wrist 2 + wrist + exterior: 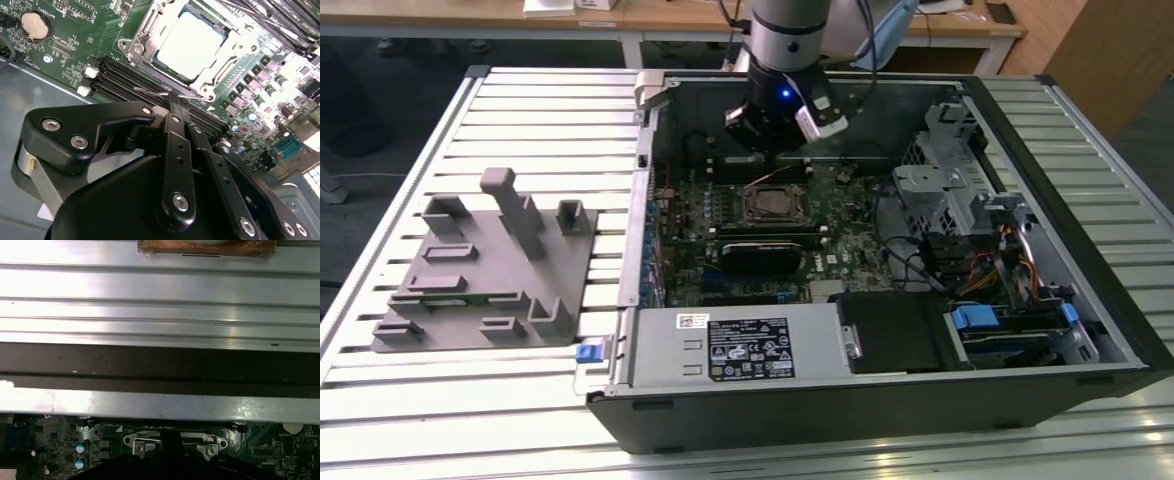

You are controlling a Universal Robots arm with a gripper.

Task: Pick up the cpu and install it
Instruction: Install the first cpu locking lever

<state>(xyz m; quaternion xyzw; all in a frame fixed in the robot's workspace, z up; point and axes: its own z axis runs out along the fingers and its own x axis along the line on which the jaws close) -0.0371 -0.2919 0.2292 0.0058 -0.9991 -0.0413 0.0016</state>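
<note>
CPU [192, 44] — flat square chip with a pale metal top, lying seated inside the socket frame [145, 37] on the green motherboard [70, 50]; in the exterior view the same chip [766, 205] appears as a small light square at the middle of the board, inside the open computer case [1067, 300].

Gripper [173, 100] — black linkage fingers drawn together into a narrow closed tip with nothing between them (the tip ends just beside the socket frame's edge, over the memory slots [115, 80], apart from the chip). In the exterior view the gripper [781, 150] hangs from the arm over the far part of the board, beyond the socket.

Coin cell battery [34, 25] — round, silver, on the motherboard, well apart from the socket.

Grey plastic tray [480, 270] — on the slatted metal table [520, 400], toward the exterior view's left of the case, carrying upright blocks.

Power supply [734, 345] — grey box with a label, at the case's near edge.

Drive cage [961, 180] — metal, toward the exterior view's right of the socket, cables below it.
</note>
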